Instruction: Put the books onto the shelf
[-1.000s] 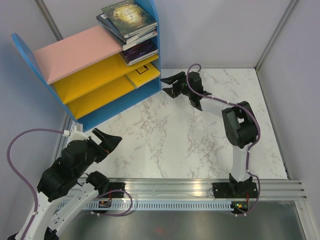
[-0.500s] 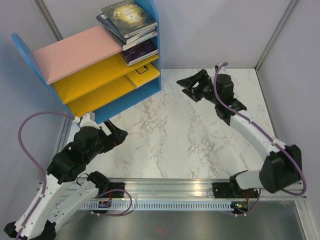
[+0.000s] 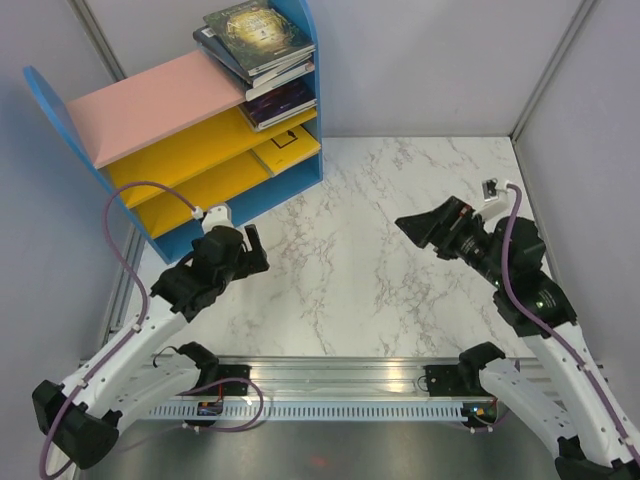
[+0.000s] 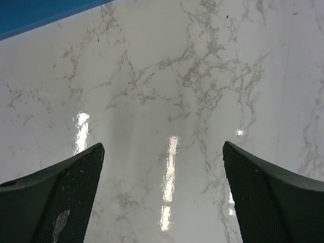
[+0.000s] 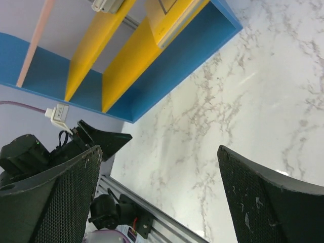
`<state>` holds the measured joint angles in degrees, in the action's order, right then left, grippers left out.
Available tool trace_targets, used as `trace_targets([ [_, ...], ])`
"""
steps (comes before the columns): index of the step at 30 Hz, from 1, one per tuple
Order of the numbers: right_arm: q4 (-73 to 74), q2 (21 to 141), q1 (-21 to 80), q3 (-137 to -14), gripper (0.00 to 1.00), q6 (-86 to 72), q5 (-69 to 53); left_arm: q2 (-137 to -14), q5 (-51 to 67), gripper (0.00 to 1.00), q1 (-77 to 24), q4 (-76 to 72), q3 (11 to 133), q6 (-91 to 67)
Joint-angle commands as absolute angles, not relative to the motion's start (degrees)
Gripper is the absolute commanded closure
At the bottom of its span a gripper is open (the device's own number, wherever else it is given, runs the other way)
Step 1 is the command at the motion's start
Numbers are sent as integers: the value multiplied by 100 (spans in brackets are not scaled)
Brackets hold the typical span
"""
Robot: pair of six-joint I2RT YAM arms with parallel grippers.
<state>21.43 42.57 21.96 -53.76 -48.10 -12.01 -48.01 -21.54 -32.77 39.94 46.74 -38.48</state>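
1. books (image 3: 258,35): every one i can see is on the shelf (image 3: 150,105), which stands at the far left of the table (image 3: 380,290). so i judge the step in hand to be parking the arms.
2. left gripper (image 4: 163,146) hangs over the marble near the shelf's blue base, jaws spread wide and holding nothing.
3. right gripper (image 5: 159,148) is up over the right side, well apart from the shelf, also spread and holding nothing.
4. to do it well, lift the left arm first and then draw it toward the near edge, so that neither its cable nor its fingers brush the blue panel and jolt the books.
5. the risk is the top stack (image 3: 250,50), which is fanned unevenly at the right end of the pink board, so a knock could slide it.
6. the top cover is dark green with gold.
7. purple book (image 3: 280,103) and dark ones lie flat on the upper yellow board.
8. yellow book (image 3: 285,142) lies flat on the lower yellow board, at the right end.
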Motion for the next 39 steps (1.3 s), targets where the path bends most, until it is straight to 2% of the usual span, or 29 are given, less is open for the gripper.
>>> trace_targets([
  [1,2960,3623,2206,-5282,2,-4509,-722,-4957,-2864,0,-3305,2850,4194,-2718],
  [8,4112,2656,2215,-5572,2,-4201,130,-5106,-2900,0,-3226,-216,2263,-898],
  [13,4412,2137,2215,-5537,2,-4175,474,-5623,-2559,0,-2567,-1588,2268,-642],
  [22,4781,1960,2215,-5677,2,-4096,668,-6626,-1127,0,-1179,-2179,2724,-747],
  [33,5185,1679,2215,-5669,2,-4148,817,-6810,-1125,0,-686,-4183,1504,-651],
  [39,5344,1863,2215,-5660,2,-4061,975,-7329,-731,0,-396,-4640,1714,-571],
])
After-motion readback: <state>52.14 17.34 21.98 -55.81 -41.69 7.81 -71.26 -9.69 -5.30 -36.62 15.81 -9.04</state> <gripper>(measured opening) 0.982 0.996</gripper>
